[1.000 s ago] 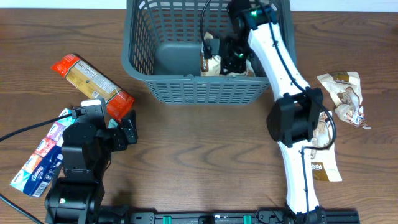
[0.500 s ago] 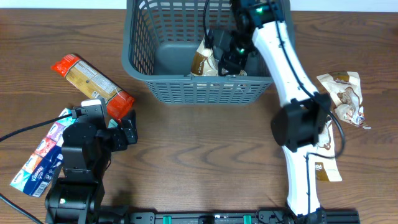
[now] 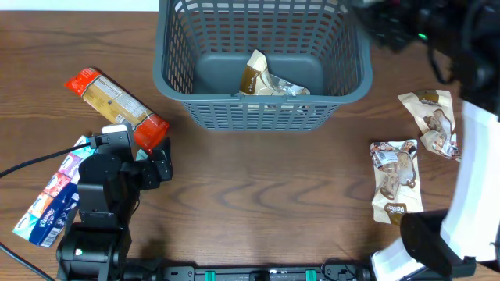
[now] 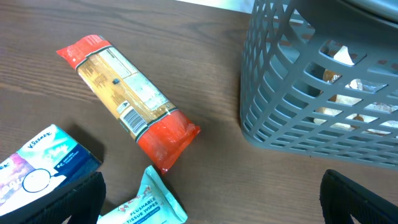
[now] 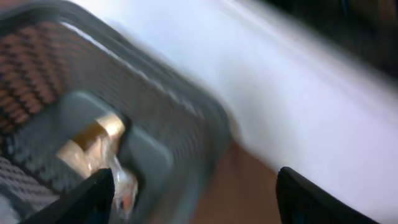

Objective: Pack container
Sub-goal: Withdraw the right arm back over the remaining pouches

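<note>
The container (image 3: 262, 117), a dark grey slotted basket, stands at the back centre of the table. One brown-and-white snack pack (image 3: 268, 78) lies inside it, free of any gripper. My right gripper (image 3: 380, 27) hovers above the basket's right rim, open and empty. The blurred right wrist view shows its fingers (image 5: 84, 200) wide apart over the basket (image 5: 155, 155) and the pack (image 5: 93, 140). Two more snack packs (image 3: 430, 121) (image 3: 394, 187) lie on the table at the right. My left gripper (image 3: 160, 164) (image 4: 211, 208) rests open at the front left, holding nothing.
A red-and-tan pasta packet (image 3: 117, 105) (image 4: 127, 99) lies left of the basket. A tissue pack (image 3: 51, 199) (image 4: 37, 171) and a teal wipes pack (image 4: 146, 205) lie by the left arm. Bare wood spans the table's middle.
My right gripper opened and let go of the snack pack inside the basket. It then lifted out and swung to the right, past the rim. The left arm stayed still.
</note>
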